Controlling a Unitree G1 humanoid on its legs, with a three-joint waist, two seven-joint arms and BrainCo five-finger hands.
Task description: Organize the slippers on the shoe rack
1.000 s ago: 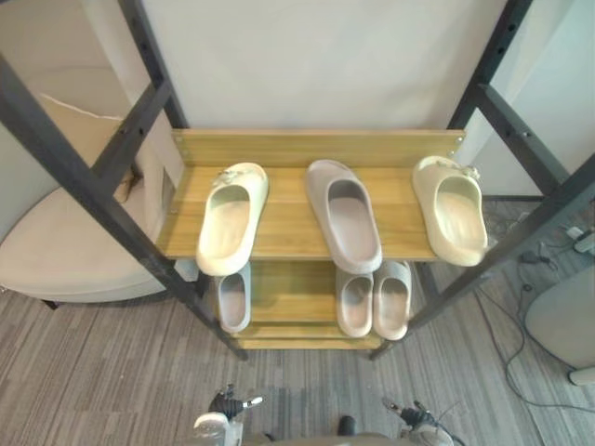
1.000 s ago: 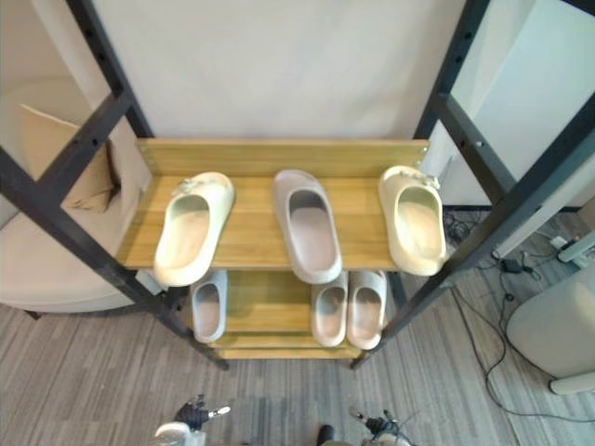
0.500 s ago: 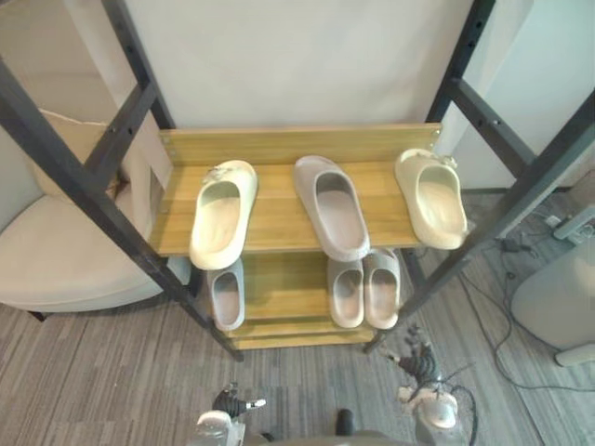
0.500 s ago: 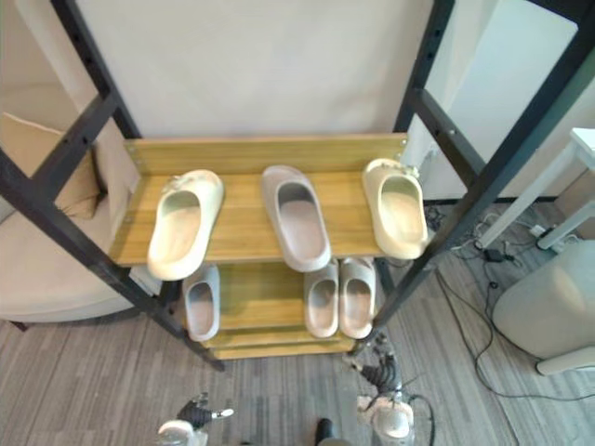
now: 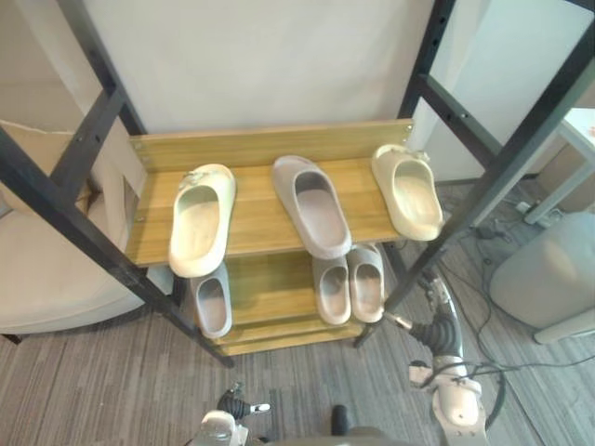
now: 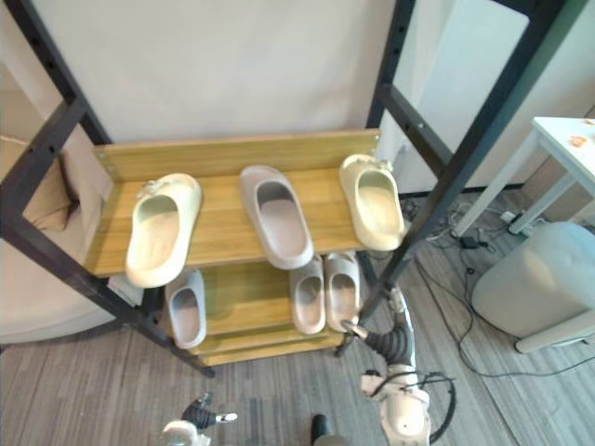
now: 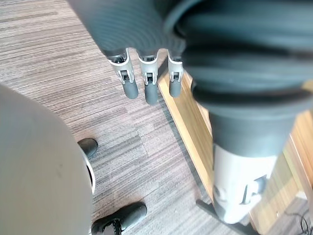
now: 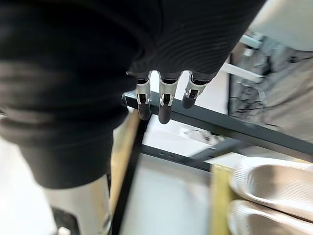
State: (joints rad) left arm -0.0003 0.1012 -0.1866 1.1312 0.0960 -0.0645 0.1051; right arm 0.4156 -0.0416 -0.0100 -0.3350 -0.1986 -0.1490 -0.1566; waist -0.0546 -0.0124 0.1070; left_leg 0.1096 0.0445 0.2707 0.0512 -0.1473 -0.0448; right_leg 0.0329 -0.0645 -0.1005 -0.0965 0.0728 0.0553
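Wooden rack (image 5: 257, 210), six slippers (image 5: 311, 206) (three above)

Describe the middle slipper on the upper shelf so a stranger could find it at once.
Find the wooden shoe rack in the black frame, then its upper shelf, holding three slippers in a row. Take the middle slipper: it is greyish, while the left slipper and right slipper are cream.

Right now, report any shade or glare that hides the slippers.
Left eye view: lower shelf sits in the upper shelf's shade, its grey pair dimmer yet plain; no glare. Right wrist view: right hand's dark cover masks much; two pale slippers are evenly lit.
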